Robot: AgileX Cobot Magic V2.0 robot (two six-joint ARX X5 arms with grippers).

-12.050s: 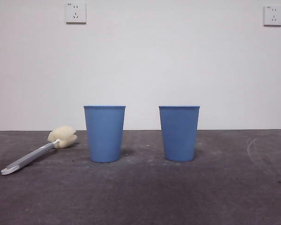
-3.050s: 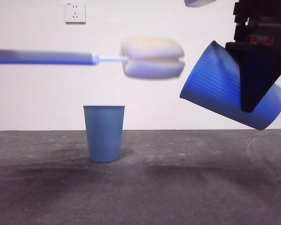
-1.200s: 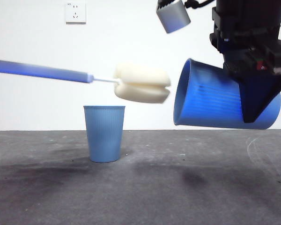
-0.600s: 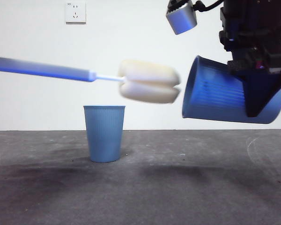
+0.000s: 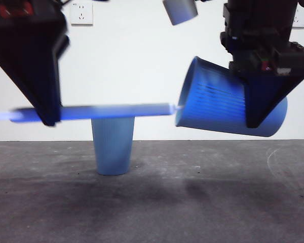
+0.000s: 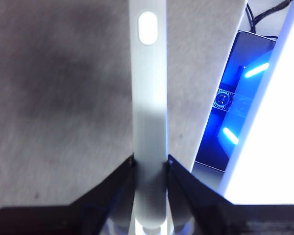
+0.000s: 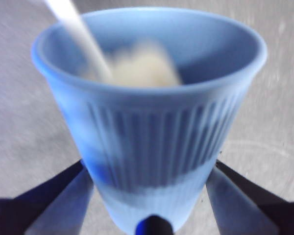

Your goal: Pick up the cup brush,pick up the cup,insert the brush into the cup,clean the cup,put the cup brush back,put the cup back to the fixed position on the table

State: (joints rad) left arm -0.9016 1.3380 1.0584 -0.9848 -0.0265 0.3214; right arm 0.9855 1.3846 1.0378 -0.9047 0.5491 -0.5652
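My right gripper (image 5: pixel 261 114) is shut on the blue ribbed cup (image 5: pixel 218 98) and holds it tilted on its side in the air, mouth facing the brush. In the right wrist view the cup (image 7: pixel 152 127) sits between the jaws, with the cream sponge head (image 7: pixel 137 66) inside it. My left gripper (image 5: pixel 45 114) is shut on the cup brush handle (image 5: pixel 101 111), held level, its far end in the cup's mouth. The left wrist view shows the grey handle (image 6: pixel 149 98) running out from between the jaws. The other blue cup (image 5: pixel 112 144) stands upright on the table (image 5: pixel 152 202).
The white wall with two sockets (image 5: pixel 81 12) is behind the table. A grey camera block (image 5: pixel 180 10) hangs at the top near the right arm. In the left wrist view a device with blue lights (image 6: pixel 235 103) lies past the table edge.
The brush has moved right and down, so its sponge head has gone into the held cup. The left gripper has come into view at the left. The cup has shifted slightly left.
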